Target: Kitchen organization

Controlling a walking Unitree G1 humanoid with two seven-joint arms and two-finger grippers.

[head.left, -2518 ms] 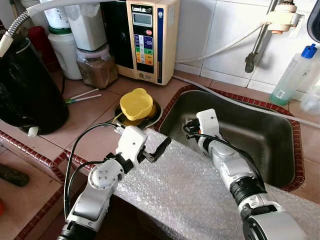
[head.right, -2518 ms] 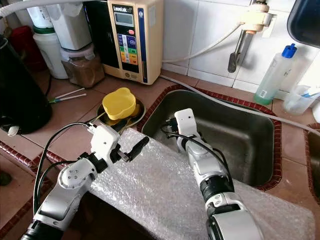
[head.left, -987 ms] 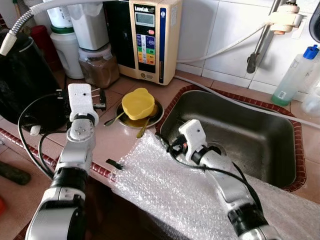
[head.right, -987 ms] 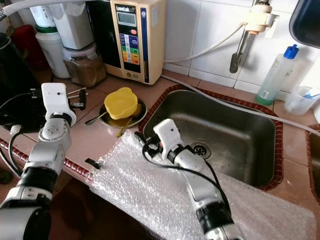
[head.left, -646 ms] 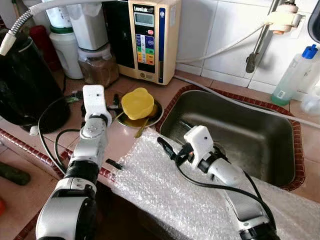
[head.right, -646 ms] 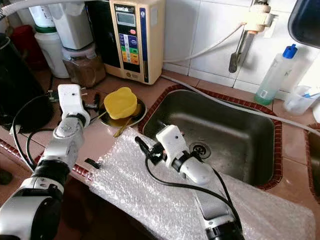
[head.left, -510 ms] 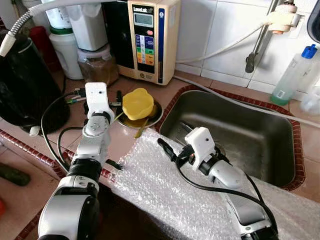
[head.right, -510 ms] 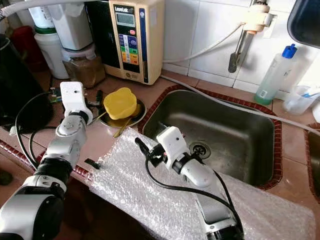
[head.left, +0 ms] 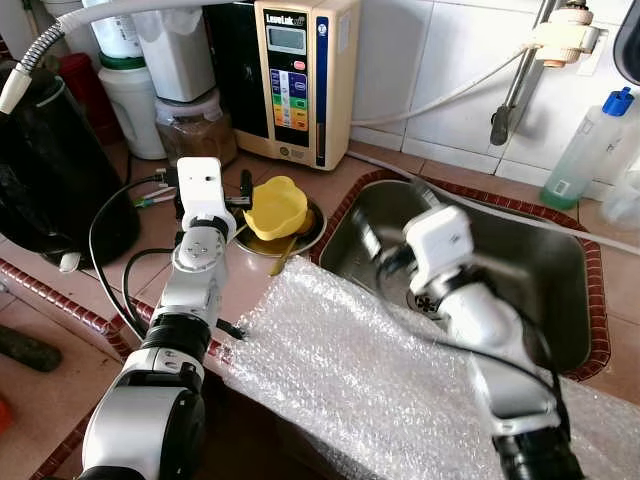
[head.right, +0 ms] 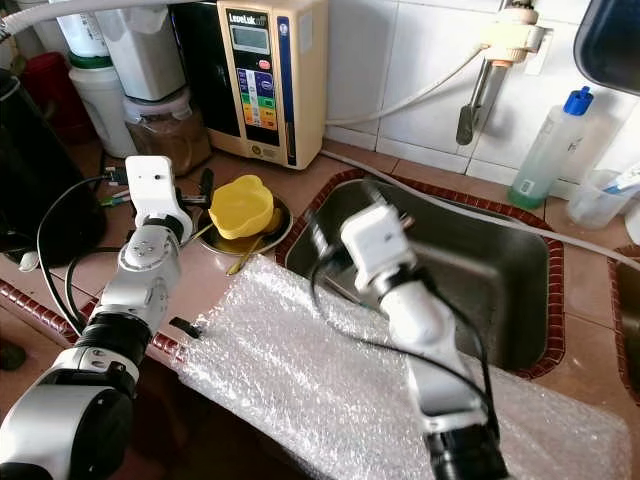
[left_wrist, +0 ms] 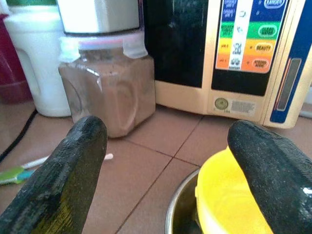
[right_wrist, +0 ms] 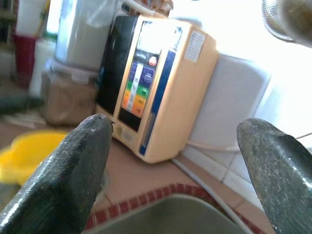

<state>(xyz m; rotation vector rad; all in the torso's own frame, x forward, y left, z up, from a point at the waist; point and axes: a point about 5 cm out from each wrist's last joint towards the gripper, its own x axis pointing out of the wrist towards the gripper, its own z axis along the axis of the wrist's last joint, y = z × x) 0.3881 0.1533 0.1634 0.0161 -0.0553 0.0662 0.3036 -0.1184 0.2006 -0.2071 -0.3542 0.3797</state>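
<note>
Mostly blurred — right gripper (head.left: 375, 240).

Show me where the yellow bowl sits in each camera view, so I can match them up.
Left eye: yellow bowl left of centre, beside the sink.
Right eye: same.
Left wrist: low, under one finger.
Right wrist: blurred, low.
Shared landmark: cream appliance.
</note>
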